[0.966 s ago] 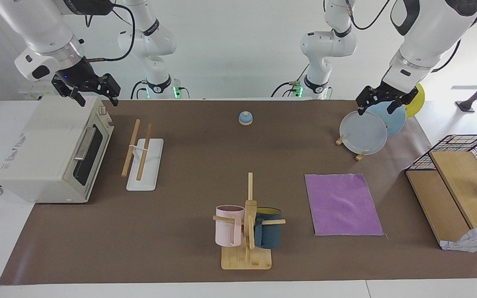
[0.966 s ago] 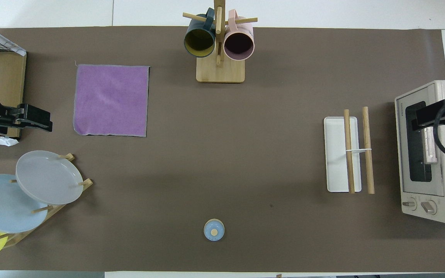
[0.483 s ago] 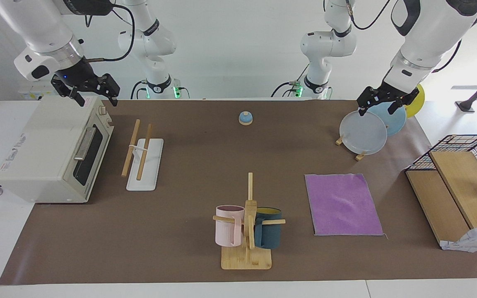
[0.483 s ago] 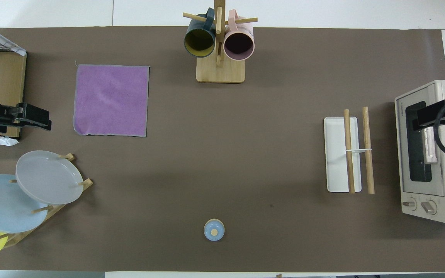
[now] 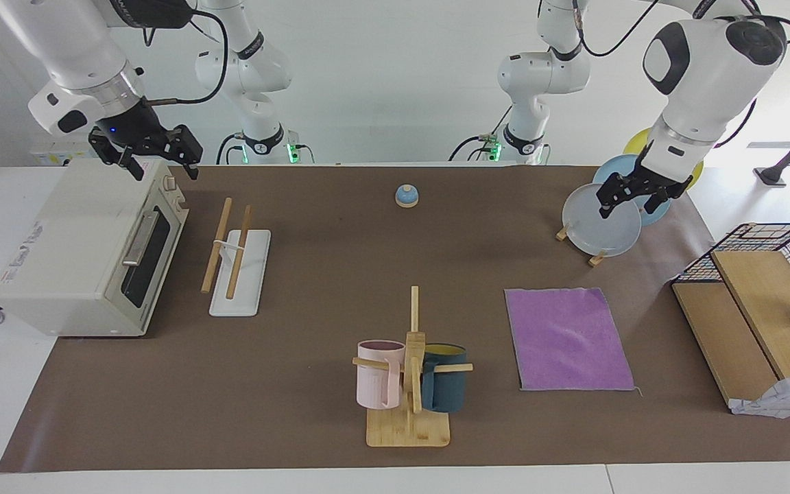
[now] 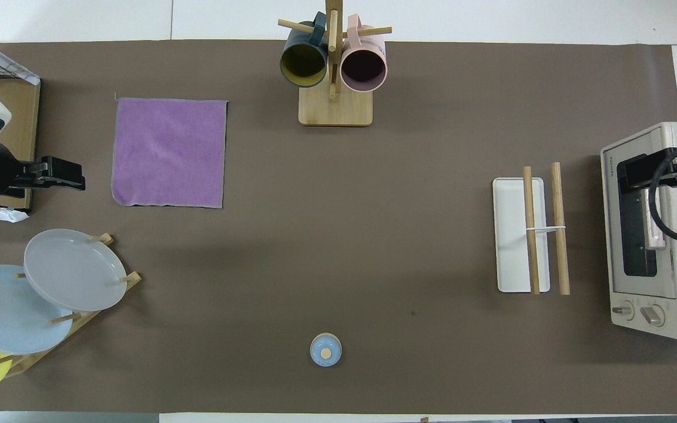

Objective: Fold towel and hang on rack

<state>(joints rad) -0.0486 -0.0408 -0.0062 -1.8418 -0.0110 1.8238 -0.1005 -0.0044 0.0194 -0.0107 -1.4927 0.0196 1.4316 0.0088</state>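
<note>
The towel [image 5: 568, 338] [image 6: 168, 151] lies flat and unfolded, purple face up, on the brown mat toward the left arm's end. The rack [image 5: 234, 254] [image 6: 529, 235], two wooden rods over a white oblong base, stands near the right arm's end beside the oven. My left gripper [image 5: 628, 206] [image 6: 74, 178] hangs open and empty above the mat, between the towel and the wooden box, close to the plates. My right gripper [image 5: 162, 168] [image 6: 629, 176] is open and empty, raised over the top of the toaster oven.
A toaster oven [image 5: 86, 247] sits at the right arm's end. A wooden mug stand [image 5: 409, 384] with two mugs stands far from the robots. A plate stand with plates [image 5: 601, 219], a wooden box with a wire basket [image 5: 751, 302] and a small blue bell [image 5: 407, 196] are also here.
My left gripper has come down and shifted a little toward the towel. The right gripper has edged slightly toward the oven's front. The towel and rack have not moved.
</note>
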